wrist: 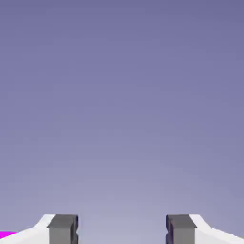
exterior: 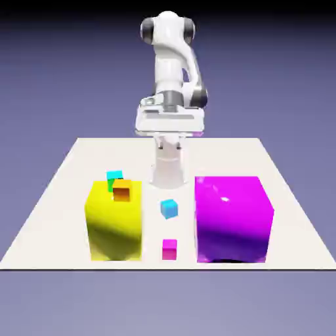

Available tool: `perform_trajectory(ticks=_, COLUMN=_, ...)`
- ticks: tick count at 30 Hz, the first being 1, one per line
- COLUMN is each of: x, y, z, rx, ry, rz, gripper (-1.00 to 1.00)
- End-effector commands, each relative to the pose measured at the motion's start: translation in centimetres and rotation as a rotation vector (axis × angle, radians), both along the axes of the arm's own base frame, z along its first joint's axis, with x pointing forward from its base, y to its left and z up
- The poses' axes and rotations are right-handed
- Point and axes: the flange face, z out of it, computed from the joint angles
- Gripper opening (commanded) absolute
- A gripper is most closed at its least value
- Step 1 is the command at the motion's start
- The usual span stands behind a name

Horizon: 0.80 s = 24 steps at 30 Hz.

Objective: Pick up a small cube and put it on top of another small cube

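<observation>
The small sky-blue cube (exterior: 169, 209) sits on the white table between the two big blocks. A small magenta cube (exterior: 169, 249) lies nearer the front edge, in line with it. My gripper (exterior: 170, 134) hangs high above the table's far side, well behind and above both cubes. In the hand view the gripper (wrist: 121, 228) is open, its grey fingertips (wrist: 62, 228) wide apart with only the blue-violet backdrop between them. No cube shows in the hand view.
A big yellow block (exterior: 115, 223) stands at the exterior view's left and a big magenta block (exterior: 233, 220) at its right. A small orange cube (exterior: 122, 190) and a small turquoise cube (exterior: 115, 175) show at the yellow block's top rear. A magenta sliver (wrist: 6, 234) marks the hand view's lower left.
</observation>
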Motion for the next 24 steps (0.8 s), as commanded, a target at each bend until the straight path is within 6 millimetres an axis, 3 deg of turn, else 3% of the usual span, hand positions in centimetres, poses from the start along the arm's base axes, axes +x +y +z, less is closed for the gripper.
perform_trajectory(ticks=1, x=0.3, y=-2.6, z=-0.2, rx=0.037, ry=0.014, rz=-0.077, gripper=0.0)
perform_trajectory(ticks=6, x=-1.5, y=-15.1, z=-6.0, rx=0.274, ry=0.201, rz=-0.463, gripper=0.0)
perform_trajectory(ticks=10, x=-6.0, y=-23.9, z=-10.7, rx=0.488, ry=0.309, rz=-0.766, gripper=0.0)
perform_trajectory(ticks=12, x=-8.7, y=-26.1, z=-14.1, rx=0.609, ry=0.391, rz=-0.878, gripper=0.0)
perform_trajectory(ticks=17, x=-15.9, y=-28.7, z=-22.3, rx=0.951, ry=0.561, rz=-1.121, gripper=0.0)
perform_trajectory(ticks=24, x=-22.2, y=-22.8, z=-31.6, rx=1.444, ry=0.768, rz=-1.229, gripper=0.0)
